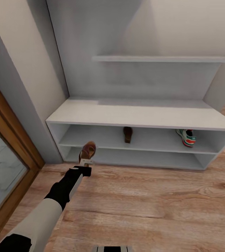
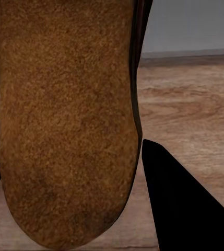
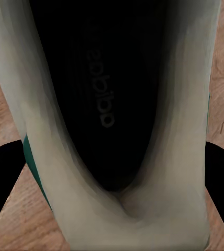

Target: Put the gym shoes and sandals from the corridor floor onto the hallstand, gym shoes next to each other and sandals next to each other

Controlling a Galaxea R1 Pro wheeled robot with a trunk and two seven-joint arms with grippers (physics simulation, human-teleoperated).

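Dark brown leather sandal (image 1: 88, 150) pinched in left gripper (image 1: 86, 161) before pale grey-white hallstand (image 1: 140, 113), next shelving it beside shelved sandal (image 1: 127, 134); right gripper (image 3: 114, 209) pinching white gym shoe (image 3: 143, 198).

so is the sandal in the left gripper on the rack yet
No. The sandal is held by the left gripper in front of the rack.

door frame (image 1: 19, 140) wooden | glass panel (image 1: 0, 171) (possibly mirror) | wall (image 1: 18, 52) pale
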